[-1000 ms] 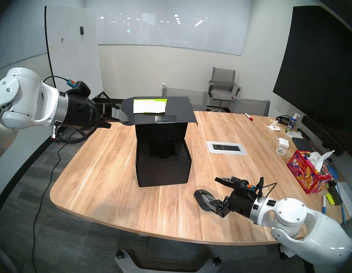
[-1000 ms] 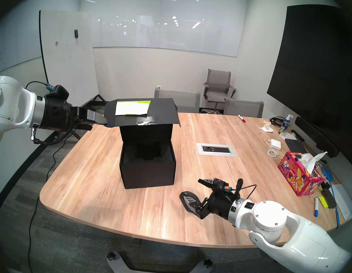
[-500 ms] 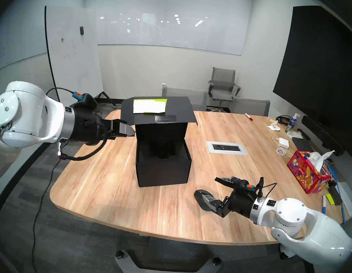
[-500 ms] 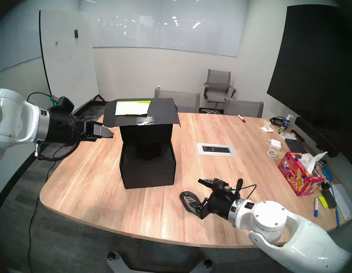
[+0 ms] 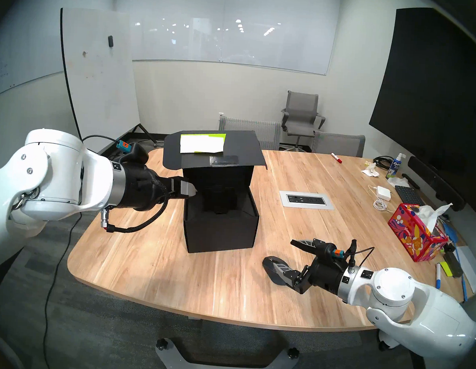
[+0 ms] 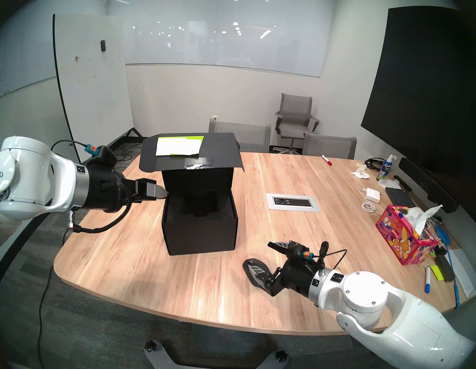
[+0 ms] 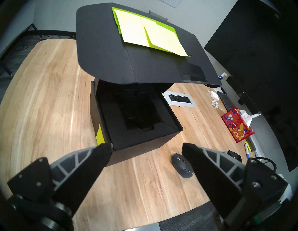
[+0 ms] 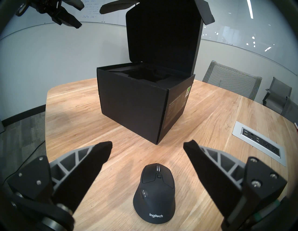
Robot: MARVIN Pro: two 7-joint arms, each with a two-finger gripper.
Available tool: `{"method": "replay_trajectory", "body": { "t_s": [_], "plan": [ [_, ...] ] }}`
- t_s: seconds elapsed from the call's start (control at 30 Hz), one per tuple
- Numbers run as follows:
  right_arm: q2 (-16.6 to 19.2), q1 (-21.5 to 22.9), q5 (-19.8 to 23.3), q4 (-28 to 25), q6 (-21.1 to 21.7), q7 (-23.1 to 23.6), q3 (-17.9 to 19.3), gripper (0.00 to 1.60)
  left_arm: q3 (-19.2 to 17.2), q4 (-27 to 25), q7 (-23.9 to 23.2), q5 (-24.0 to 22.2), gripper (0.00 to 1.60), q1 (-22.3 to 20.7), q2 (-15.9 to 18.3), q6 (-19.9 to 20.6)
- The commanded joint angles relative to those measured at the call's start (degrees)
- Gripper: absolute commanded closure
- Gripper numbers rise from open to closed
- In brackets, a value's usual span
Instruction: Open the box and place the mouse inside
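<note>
One wooden table (image 5: 154, 261) is carrying everything. One black cardboard box (image 5: 220, 229) is standing near its middle, its hinged lid (image 5: 213, 153) propped up and bending forward over the opening; the square recess of the insert is lying exposed beneath it. Two yellow-green sticky notes (image 7: 151, 33) are sitting on the lid, and a third is showing on the box's side.

Two arms are in attendance. The left pincer (image 7: 146, 150) is hovering beside the box's left wall, spread and empty. The right pincer (image 8: 147, 146) is also spread and empty, hovering above the one black Logitech mouse (image 8: 154, 193), which is resting on the table in front of and to the right of the box, well apart from it.

Risks, in my judgement: the lid is unsupported and overhanging, so it may drop or get struck while the mouse is being carried in. The mouse's sculpted, sloping flanks may slip out of a shallow pinch. The left pincer is standing close enough to nudge the light box.
</note>
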Motion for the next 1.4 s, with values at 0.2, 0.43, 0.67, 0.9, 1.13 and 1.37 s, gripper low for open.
{"method": "replay_trajectory", "body": {
  "t_s": [0.2,0.43,0.67,0.9,1.13,1.37],
  "plan": [
    [-0.2,0.4,-0.1,-0.8,-0.3,0.1,0.2,0.00,6.8,2.7,4.9,5.1,0.00,-9.8,-9.5,-1.3],
    [-0.1,0.4,-0.1,-0.8,-0.3,0.1,0.2,0.00,11.7,6.3,8.7,8.2,0.00,-14.9,-15.3,-1.1],
    [-0.1,0.4,-0.1,-0.8,-0.3,0.1,0.2,0.00,14.9,9.6,11.5,10.6,0.00,-18.8,-19.8,-0.9],
    [-0.1,0.4,0.0,-0.8,-0.3,0.1,0.2,0.00,16.4,13.1,14.5,12.4,0.00,-22.4,-24.2,-0.6],
    [-0.1,0.4,-0.1,-0.8,-0.3,0.1,0.2,0.00,17.5,17.7,18.6,13.7,0.00,-27.2,-29.8,0.9],
    [-0.1,0.4,-0.1,-0.8,-0.4,0.1,0.2,0.00,17.4,21.5,21.7,14.6,0.00,-30.3,-33.7,2.4]
  ]
}}
